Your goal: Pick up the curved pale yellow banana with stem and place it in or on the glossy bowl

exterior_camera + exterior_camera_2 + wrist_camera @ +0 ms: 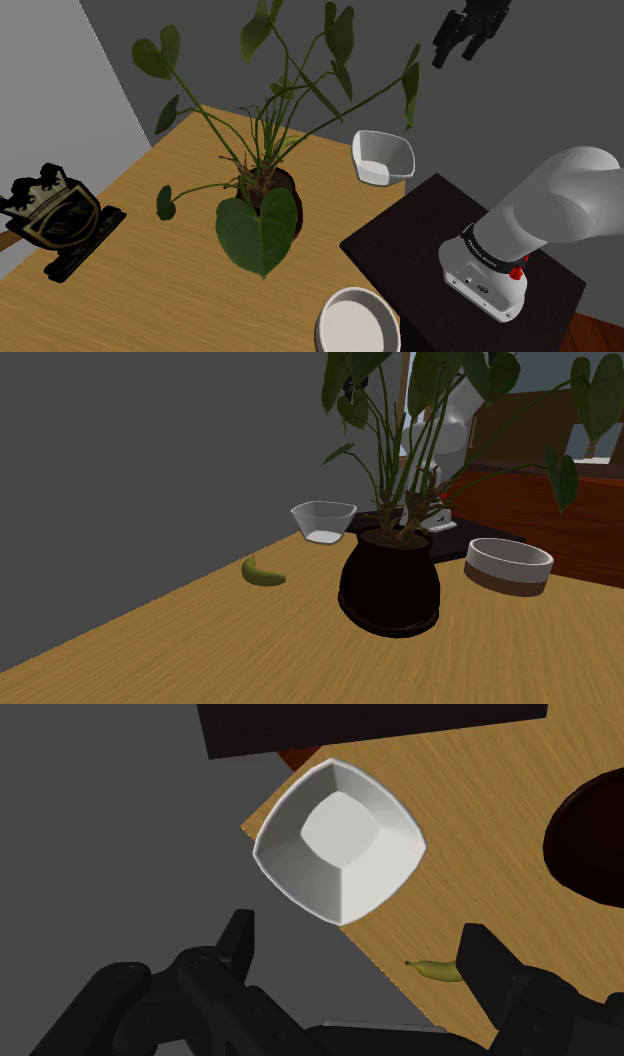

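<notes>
A small curved yellow-green banana point(262, 574) point(436, 969) lies on the wooden table point(150, 270) near the edge that runs along the grey wall. The glossy squarish white bowl point(383, 158) point(324, 521) point(340, 839) sits at the table's corner next to the dark stand, a short way from the banana. My black gripper point(455, 52) point(360, 954) hangs high in the air above the bowl and table edge, open, with nothing between its fingers point(238, 939). In the wrist view the banana shows just beside the other fingertip, far below it.
A big leafy plant in a dark round pot point(265, 190) point(389, 587) stands mid-table, its leaves spreading over much of it. A round white bowl with a brown band point(357, 322) point(508, 565) sits near the stand point(400, 250). A black crest ornament point(55, 215) stands at the shoulder view's left.
</notes>
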Motion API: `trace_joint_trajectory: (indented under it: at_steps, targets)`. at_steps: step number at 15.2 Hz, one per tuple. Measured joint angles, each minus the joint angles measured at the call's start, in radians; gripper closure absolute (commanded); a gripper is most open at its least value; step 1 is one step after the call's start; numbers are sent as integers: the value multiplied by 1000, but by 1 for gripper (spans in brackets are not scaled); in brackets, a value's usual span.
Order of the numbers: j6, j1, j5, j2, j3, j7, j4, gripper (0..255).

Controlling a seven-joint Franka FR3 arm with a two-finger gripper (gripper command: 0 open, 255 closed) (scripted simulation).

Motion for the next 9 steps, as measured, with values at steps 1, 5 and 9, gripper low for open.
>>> trace_joint_trajectory:
  at_steps: [1, 5, 9]
  targets:
    - [0, 0, 0, 0, 0, 0, 0, 0]
    - [103, 10, 18, 61, 19, 30, -40, 0]
    - [233, 23, 37, 142, 43, 67, -84, 0]
